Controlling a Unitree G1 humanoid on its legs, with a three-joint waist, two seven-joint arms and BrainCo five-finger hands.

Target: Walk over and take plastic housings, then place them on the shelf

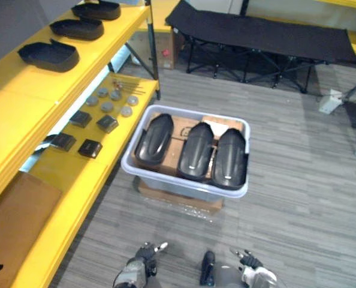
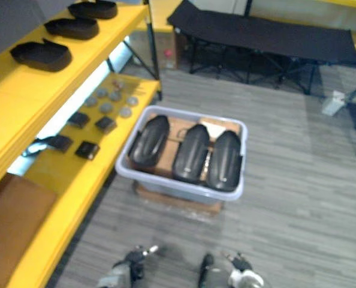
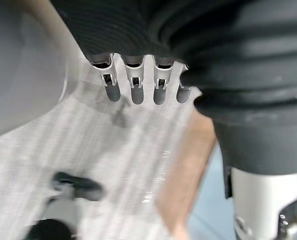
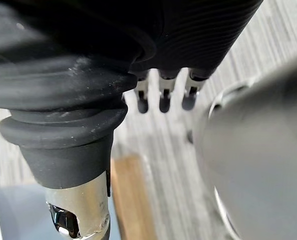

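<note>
Housings (image 1: 196, 151), three of them, black and glossy, lie side by side in a pale grey bin (image 1: 184, 187), long ways pointing away from the robot. The middle one and the right one (image 1: 230, 157) touch; the left one (image 1: 154, 139) lies a little apart from them. The bin sits on a flat cardboard box (image 1: 181, 201) on the striped grey floor (image 1: 286, 198), just beside the yellow shelf (image 1: 76, 75) on the robot's left.

Three more housings are lined up on the shelf's top board, open side up: one near (image 1: 49, 55), one behind it (image 1: 77, 28) and one at the far end (image 1: 97, 9). On the lower board I see a cluster of grey discs (image 1: 109, 106) and four small black blocks (image 1: 81, 119). Nearer the robot lies a brown board (image 1: 16, 216). A black cot (image 1: 262, 33) stands at the back of the room.

The left hand (image 1: 145, 253) and right hand (image 1: 250, 261) hang low at the near edge of the scene, well short of the bin and touching nothing. The left hand's fingers (image 3: 133, 85) point at a slant down at the floor, loose and empty. The right hand's fingers (image 4: 163, 97) hang the same way, straight and holding nothing.
</note>
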